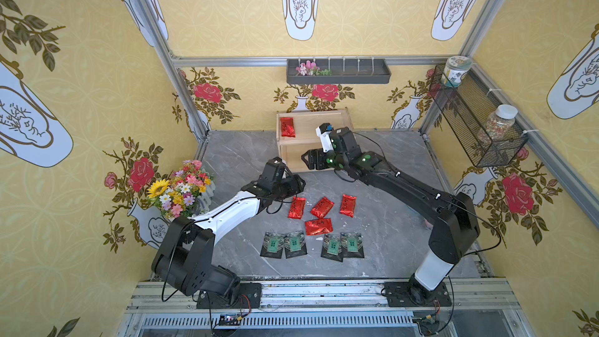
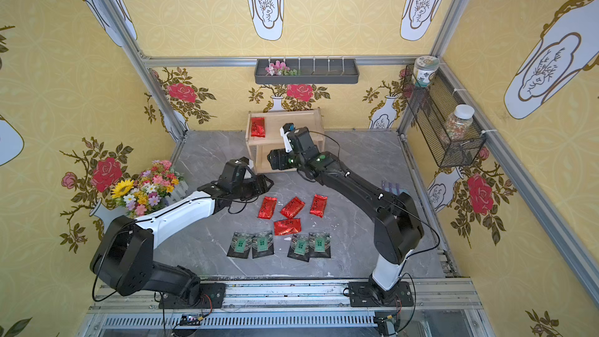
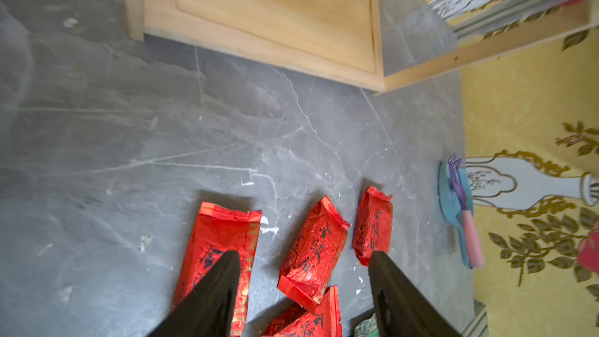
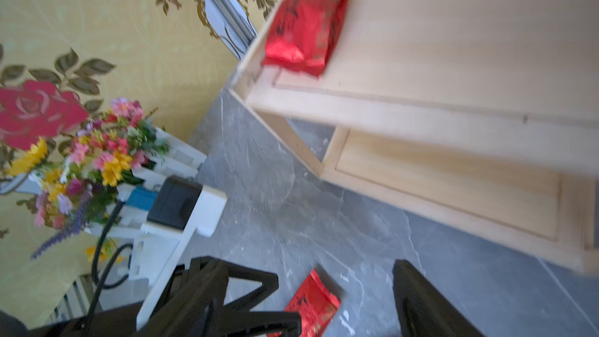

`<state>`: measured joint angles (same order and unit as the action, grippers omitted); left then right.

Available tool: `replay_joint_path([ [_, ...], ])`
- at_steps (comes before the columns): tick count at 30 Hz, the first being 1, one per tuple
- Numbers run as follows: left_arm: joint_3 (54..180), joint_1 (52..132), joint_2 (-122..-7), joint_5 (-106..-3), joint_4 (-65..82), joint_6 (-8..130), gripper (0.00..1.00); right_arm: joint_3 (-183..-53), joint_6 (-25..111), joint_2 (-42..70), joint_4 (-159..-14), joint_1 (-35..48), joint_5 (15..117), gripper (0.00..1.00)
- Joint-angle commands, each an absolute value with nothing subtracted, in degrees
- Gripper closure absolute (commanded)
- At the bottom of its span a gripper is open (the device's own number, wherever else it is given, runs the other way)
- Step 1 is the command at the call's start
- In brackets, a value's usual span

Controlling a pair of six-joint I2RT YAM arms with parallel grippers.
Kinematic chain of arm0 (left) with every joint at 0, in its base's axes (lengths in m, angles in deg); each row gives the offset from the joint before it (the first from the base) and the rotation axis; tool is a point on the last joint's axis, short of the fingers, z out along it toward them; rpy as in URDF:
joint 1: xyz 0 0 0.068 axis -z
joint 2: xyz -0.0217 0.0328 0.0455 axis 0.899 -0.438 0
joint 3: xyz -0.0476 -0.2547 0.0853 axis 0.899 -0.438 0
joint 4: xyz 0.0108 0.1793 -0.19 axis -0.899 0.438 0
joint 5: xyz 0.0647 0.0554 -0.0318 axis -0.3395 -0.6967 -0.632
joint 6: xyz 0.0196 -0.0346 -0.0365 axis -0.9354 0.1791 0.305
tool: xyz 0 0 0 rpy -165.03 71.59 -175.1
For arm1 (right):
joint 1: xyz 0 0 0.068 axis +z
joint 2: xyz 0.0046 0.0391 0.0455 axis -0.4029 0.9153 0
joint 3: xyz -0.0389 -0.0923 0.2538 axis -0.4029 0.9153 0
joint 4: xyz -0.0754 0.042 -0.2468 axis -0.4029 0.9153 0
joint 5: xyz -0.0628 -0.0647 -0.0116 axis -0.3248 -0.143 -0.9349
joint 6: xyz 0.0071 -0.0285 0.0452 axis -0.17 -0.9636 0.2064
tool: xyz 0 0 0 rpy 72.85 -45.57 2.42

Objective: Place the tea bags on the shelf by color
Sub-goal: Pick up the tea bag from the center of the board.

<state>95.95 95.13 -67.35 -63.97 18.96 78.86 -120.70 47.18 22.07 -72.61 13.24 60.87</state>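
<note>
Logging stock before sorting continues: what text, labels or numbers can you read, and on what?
Red tea bags: dark brush script, first character looks like "金", rest unclear.
Black tea bags: green label print too small to read.
Jar in the wire basket: label too small to read.

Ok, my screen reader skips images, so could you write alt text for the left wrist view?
Four red tea bags lie on the grey marble table, seen past the open black fingers of the left gripper. Beyond them stands the light wooden shelf, its visible tier bare.
</note>
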Motion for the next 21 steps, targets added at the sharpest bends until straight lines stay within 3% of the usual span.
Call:
replay_joint_path([
  [1, 98.1, 97.9, -71.2, -70.5, 24.0, 76.2, 0.30, -112.2, 48.5, 17.7, -79.3, 12.8, 56.6, 0.16],
  [10, 104.9, 101.5, -81.0, -76.5, 31.1, 76.0, 0.25, -98.9, 49.6, 9.0, -82.1, 7.6, 56.4, 0.15],
  [21, 107.2, 102.3, -84.1, -78.6, 38.4, 77.7, 0.21, -95.0, 50.4, 8.6, -84.5, 3.4, 59.8, 0.15],
])
